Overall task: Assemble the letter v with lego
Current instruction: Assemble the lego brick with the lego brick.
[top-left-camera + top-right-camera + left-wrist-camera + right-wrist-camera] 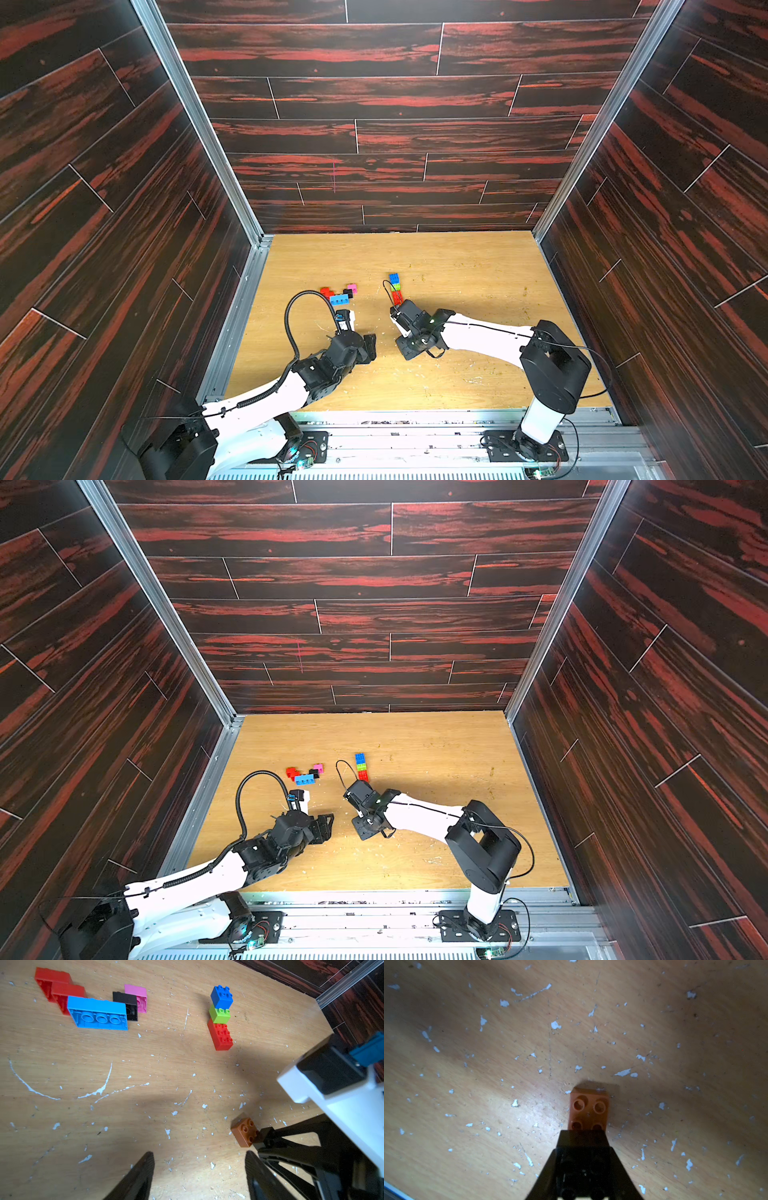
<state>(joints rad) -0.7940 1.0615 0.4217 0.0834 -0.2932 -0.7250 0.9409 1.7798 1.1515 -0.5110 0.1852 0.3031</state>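
Lego brick (black) is clamped in our right fingers. Left fingers stand apart, empty.

In a top view, bare tabletop lay open at the frame's centre right. The brick cluster and the brick row stood mid-frame as obstacles, a bare lane running between them.

tops: high overhead, far, whole table | wrists: close, downward | both wrists share orange brick
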